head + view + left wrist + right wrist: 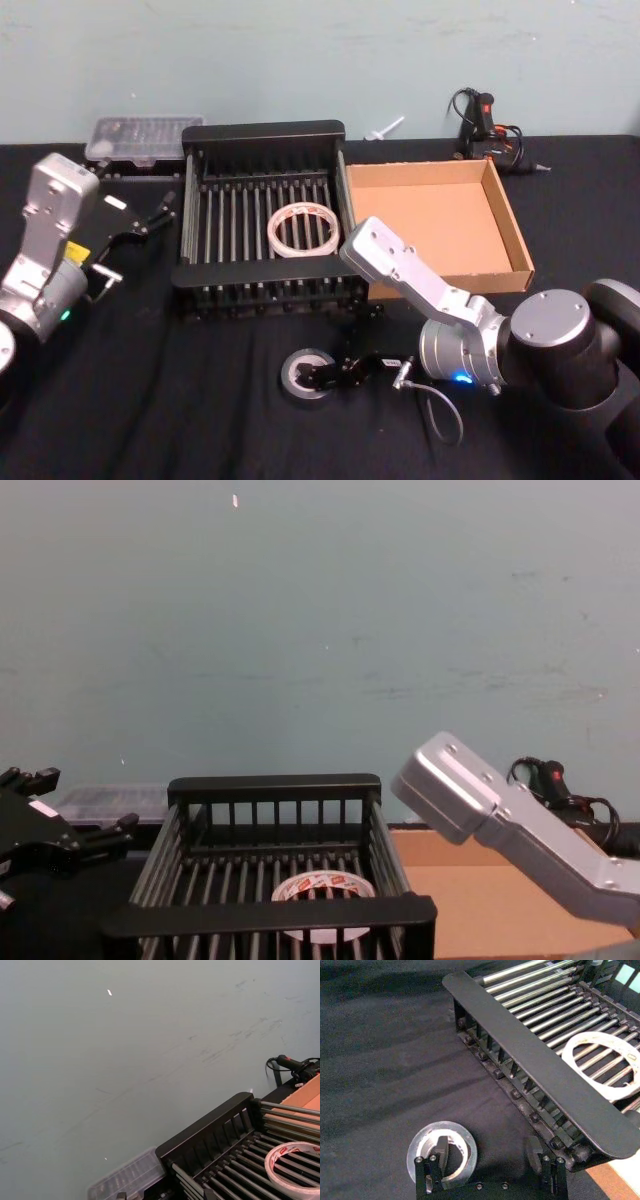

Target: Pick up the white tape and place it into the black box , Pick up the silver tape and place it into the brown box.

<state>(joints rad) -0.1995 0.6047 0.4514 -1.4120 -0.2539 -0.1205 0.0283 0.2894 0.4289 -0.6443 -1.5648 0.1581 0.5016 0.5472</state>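
Note:
The white tape (302, 229) with red marks lies flat on the bars inside the black box (262, 132), also seen as tape (600, 1066) behind the box's near rim (535, 1055). In front of that box, the silver tape (307, 377) lies flat on the black cloth. My right gripper (332, 370) is low at it and open: one finger (440, 1152) stands inside the core of the silver tape (420, 1140), the other finger (535, 1152) outside, toward the box. The brown box (440, 225) sits to the right with nothing in it. At the left of the black box, my left gripper (135, 250) hangs open, holding nothing.
A clear plastic case (135, 138) lies behind the black box on the left. A black glue gun with its cable (490, 120) rests at the back right. My right arm's grey link (400, 265) crosses the brown box's near left corner. A wall (320, 630) stands right behind the table.

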